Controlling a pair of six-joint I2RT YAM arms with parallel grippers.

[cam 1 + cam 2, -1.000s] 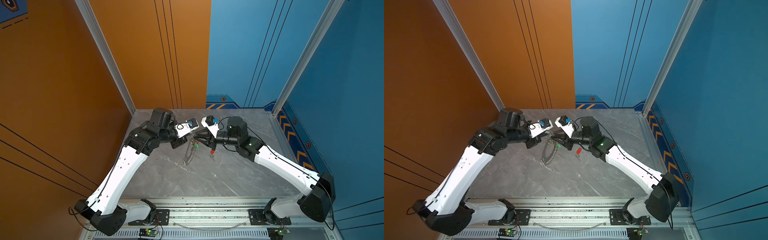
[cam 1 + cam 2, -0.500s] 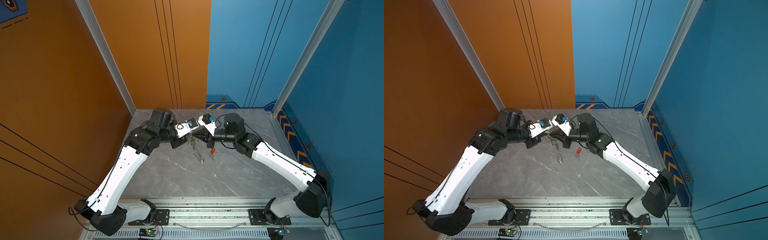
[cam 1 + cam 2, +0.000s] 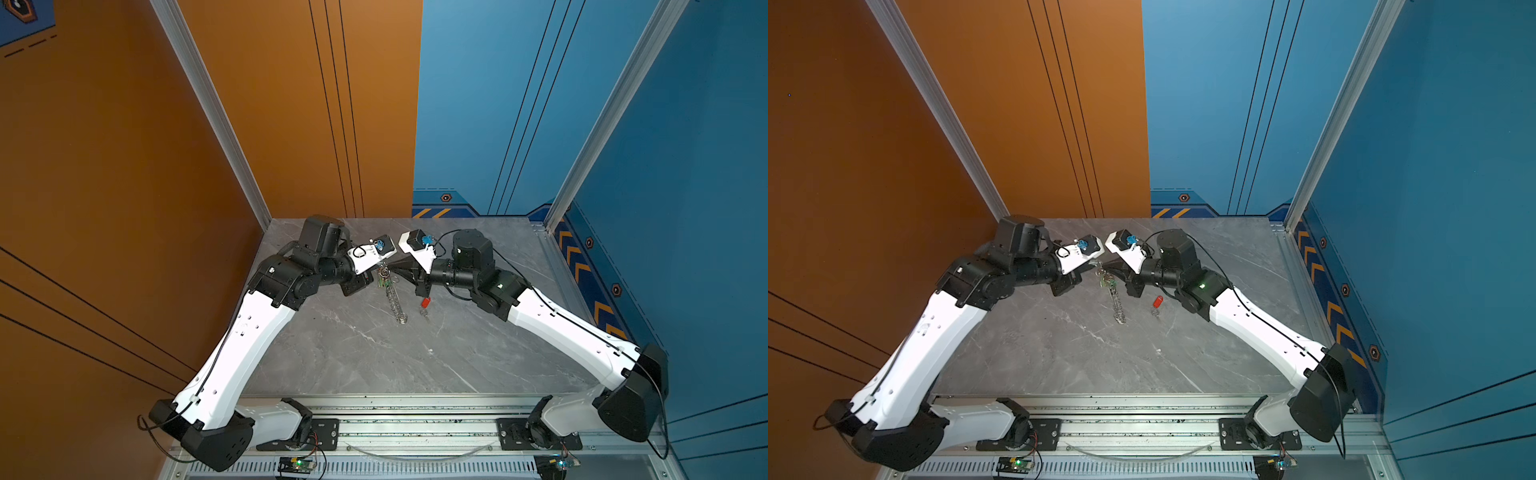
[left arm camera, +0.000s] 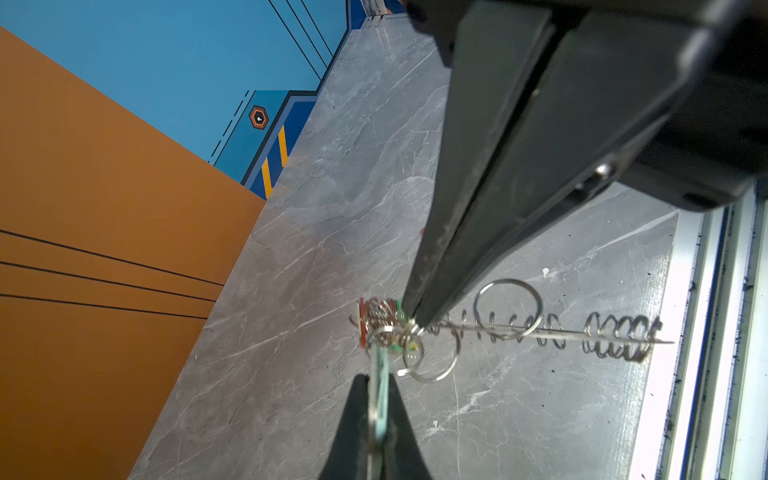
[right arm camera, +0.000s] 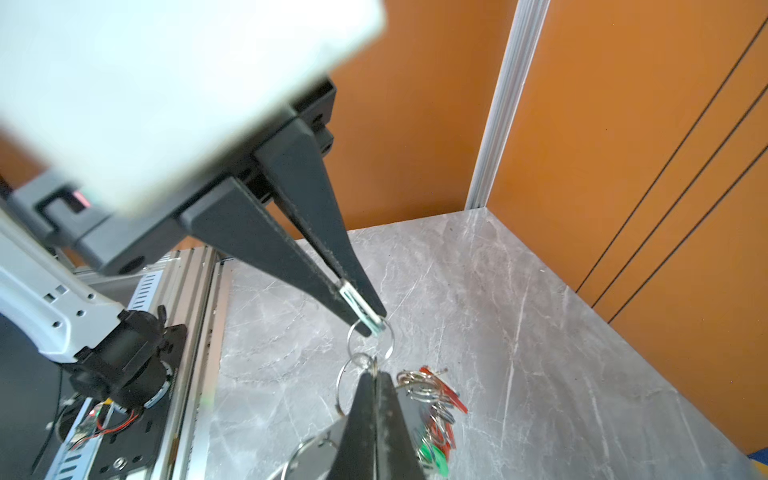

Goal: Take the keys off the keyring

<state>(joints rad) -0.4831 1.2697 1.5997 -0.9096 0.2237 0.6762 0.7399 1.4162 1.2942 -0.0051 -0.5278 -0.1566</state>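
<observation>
The keyring [image 3: 394, 300] [image 3: 1116, 302] hangs edge-on between both grippers, its lower end near the marble table [image 3: 357, 357]. My left gripper [image 4: 376, 376] [image 3: 381, 270] [image 3: 1096, 266] is shut on a key's pale mint tag [image 4: 381, 374] [image 5: 360, 306]. That tag's wire ring links to the keyring [image 4: 540, 331]. My right gripper [image 5: 376, 371] [image 3: 393, 272] [image 3: 1106, 269] is shut tip to tip on a split ring at the rim of the keyring [image 5: 313, 455]. Several keys with red and green tags [image 5: 434, 415] [image 4: 380, 322] bunch beside it. One red-tagged key [image 3: 424, 302] [image 3: 1157, 302] lies loose on the table.
An orange wall [image 3: 124, 187] closes the left side and a blue wall [image 3: 665, 187] the right. An aluminium rail [image 3: 415, 424] with both arm bases runs along the front edge. The two wrists nearly touch above the table's back middle.
My right gripper has closed at the keyring's top. The hanging keyring swung from the left to straight below the tips. The left gripper kept its grip.
</observation>
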